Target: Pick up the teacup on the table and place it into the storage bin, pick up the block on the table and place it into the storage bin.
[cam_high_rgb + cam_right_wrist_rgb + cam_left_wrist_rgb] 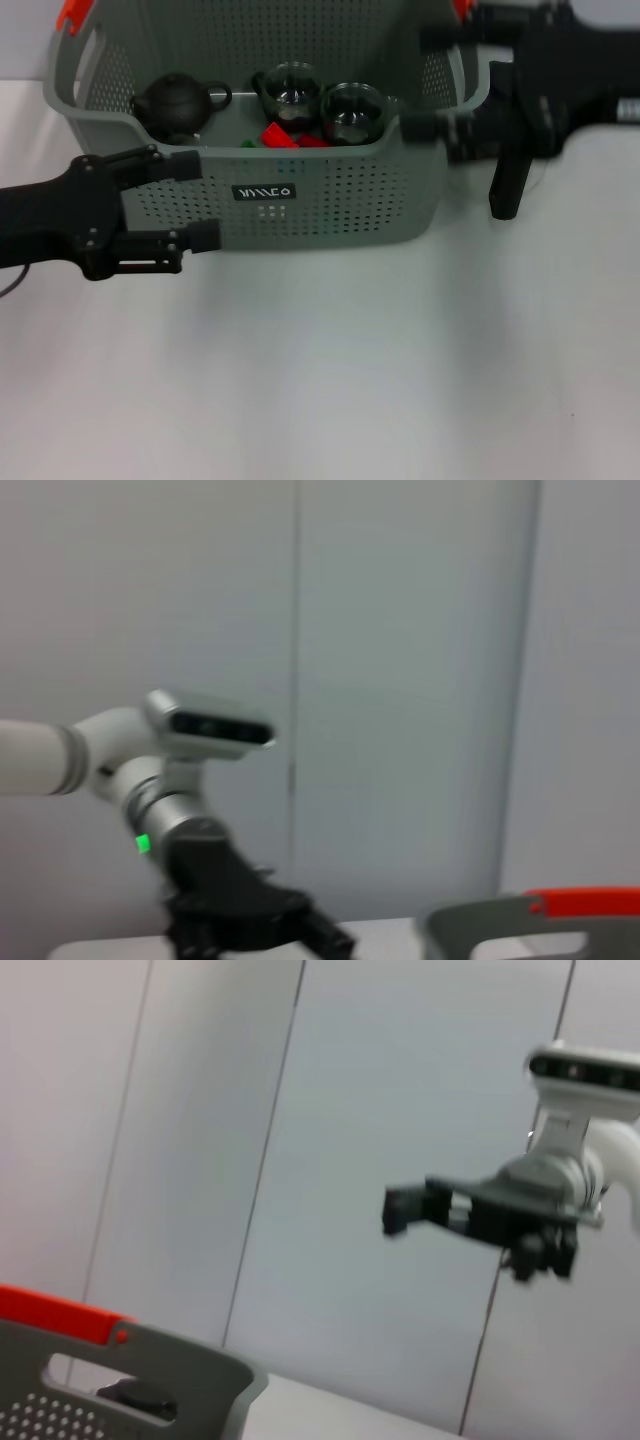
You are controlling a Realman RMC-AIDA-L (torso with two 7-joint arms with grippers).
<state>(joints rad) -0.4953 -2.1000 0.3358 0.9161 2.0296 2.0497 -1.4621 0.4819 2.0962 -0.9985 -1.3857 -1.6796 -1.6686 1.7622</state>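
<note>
Left gripper (pixel 205 200) jaws wide open, empty, at storage bin (pixel 330 200) front wall. Right gripper (pixel 425 128) jaws wide open, at bin's right rim; teacups (pixel 352 108) inside.

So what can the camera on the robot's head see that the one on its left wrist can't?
Only the head view looks down into the storage bin: a black teapot, two glass teacups, and red and green blocks. It also shows the white table and the left gripper, open in front of the bin. The left wrist view shows the panelled wall behind. Both show a corner of the bin with an orange handle clip, and the right gripper.
</note>
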